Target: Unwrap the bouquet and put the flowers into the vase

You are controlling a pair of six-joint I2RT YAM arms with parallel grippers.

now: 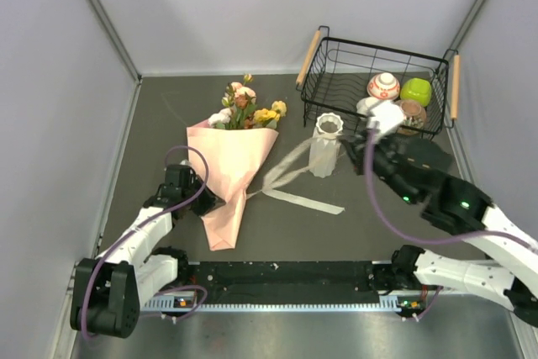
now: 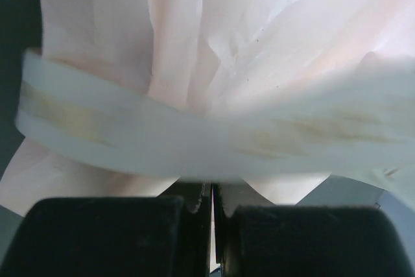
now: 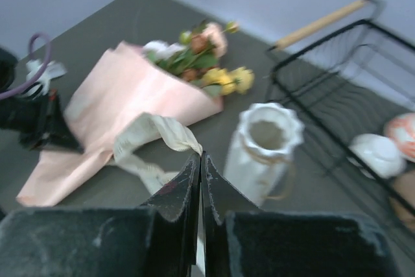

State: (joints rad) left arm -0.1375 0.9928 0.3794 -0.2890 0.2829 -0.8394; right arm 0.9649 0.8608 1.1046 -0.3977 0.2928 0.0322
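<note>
Bouquet (image 1: pixel 229 166) lay wrapped beside the vase (image 1: pixel 326 145)
Left gripper (image 2: pixel 212 209) pinched its paper; right gripper (image 3: pixel 200 180) clamped ribbon

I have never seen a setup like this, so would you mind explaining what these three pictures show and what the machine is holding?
This is a robot with two arms bolted at the near edge of a table. One picture looks down from above; the other two come from a camera on each wrist, looking past that arm's own fingers.

On the table lie a bouquet in pink paper, a loosened ribbon, a white vase and a wire basket holding bowls.

The left gripper is shut at the bouquet's lower wrap, seemingly pinching the paper. The right gripper is shut on the ribbon, pulling it up near the vase.
</note>
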